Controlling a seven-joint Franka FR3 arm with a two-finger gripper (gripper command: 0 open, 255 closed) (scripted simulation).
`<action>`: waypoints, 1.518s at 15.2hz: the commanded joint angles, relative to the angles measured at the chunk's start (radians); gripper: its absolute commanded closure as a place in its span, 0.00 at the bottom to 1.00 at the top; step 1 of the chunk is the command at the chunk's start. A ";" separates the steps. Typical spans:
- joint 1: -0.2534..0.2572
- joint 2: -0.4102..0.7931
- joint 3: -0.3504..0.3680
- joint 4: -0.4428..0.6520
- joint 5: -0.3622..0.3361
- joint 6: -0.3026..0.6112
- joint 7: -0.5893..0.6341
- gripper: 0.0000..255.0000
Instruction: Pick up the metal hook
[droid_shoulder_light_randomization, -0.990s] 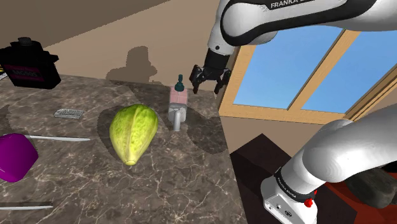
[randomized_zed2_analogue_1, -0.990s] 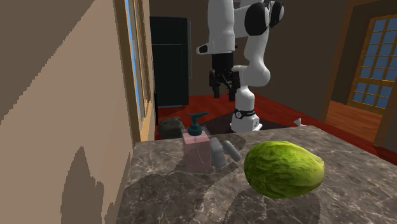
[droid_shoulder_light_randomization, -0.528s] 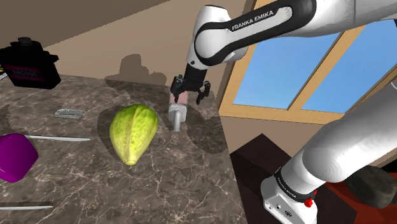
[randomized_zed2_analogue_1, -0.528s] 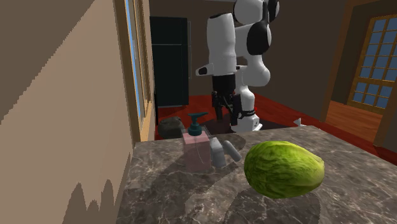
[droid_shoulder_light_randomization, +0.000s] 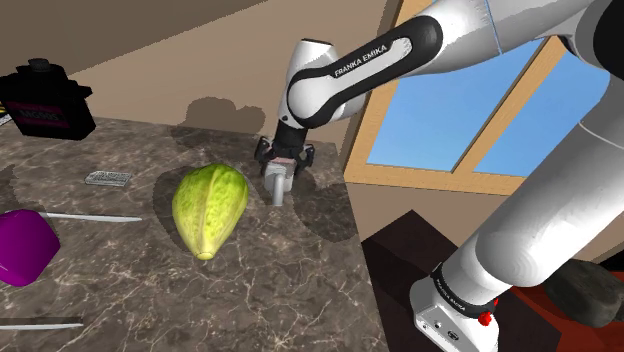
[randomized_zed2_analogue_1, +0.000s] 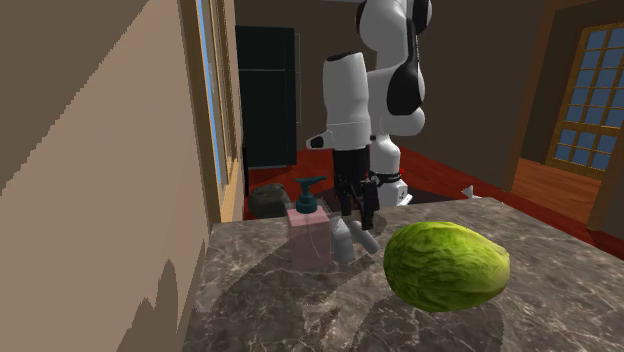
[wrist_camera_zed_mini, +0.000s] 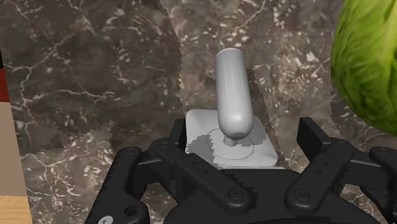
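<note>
Holding the jaws spread apart, pinching nothing. Hovering low over the grey hook (wrist_camera_zed_mini: 231, 89), sitting on the marbled counter (wrist_camera_zed_mini: 95, 76) directly between the jaws, peg pointing away from them. Reaching down with a pink soap bottle (randomized_zed2_analogue_1: 308, 235) just beside the jaws, a green vegetable (droid_shoulder_light_randomization: 209, 208) slightly farther off.

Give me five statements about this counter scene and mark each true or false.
1. The jaws stand open, close over the hook. True.
2. The hook is lifted clear of the counter. False: its base rests on the counter.
3. A green cabbage lies near the hook, not touching it. True.
4. The soap dispenser has a red pump. False: the pump is teal.
5. The purple bowl sits on top of the cabbage. False: it stands on the counter, apart, at the shoulder view's left edge.
</note>
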 joint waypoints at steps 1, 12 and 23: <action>0.001 0.021 0.000 -0.008 -0.005 0.029 0.001 0.00; 0.002 0.040 0.000 -0.013 -0.009 0.052 0.001 1.00; -0.003 -0.048 -0.002 0.027 0.009 -0.073 0.001 1.00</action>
